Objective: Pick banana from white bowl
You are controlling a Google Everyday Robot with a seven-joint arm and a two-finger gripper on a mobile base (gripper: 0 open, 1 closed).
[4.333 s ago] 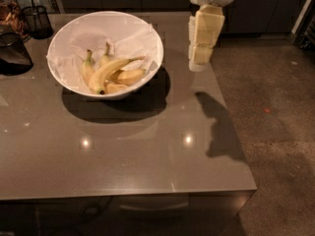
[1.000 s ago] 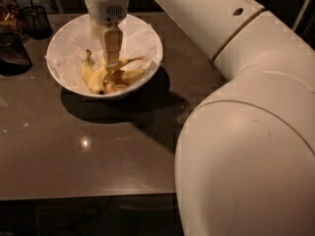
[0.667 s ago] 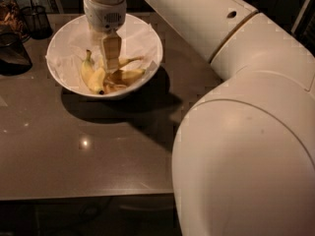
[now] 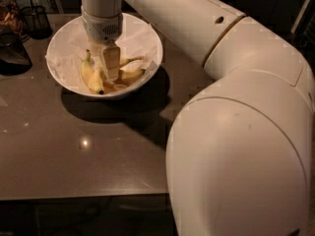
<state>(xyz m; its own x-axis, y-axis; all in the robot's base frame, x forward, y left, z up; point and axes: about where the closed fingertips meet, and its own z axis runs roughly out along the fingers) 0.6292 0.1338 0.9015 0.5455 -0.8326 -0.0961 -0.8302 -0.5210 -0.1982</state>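
At upper left, the gripper (image 4: 111, 69) reaches into the white bowl (image 4: 150, 36) on the worktop (image 4: 74, 154), just beside the curved, yellow, dark-tipped banana (image 4: 89, 76). Its grip cannot be told.

1 cam, high behind arm (image 4: 236, 132), hand (image 4: 109, 74) in bowl (image 4: 153, 63)

Gripper (image 4: 109, 65) inside white bowl (image 4: 150, 65); walls all round; banana (image 4: 90, 76) just beside.

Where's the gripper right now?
The gripper is upper left in the camera view, down inside the white bowl, just right of the banana.
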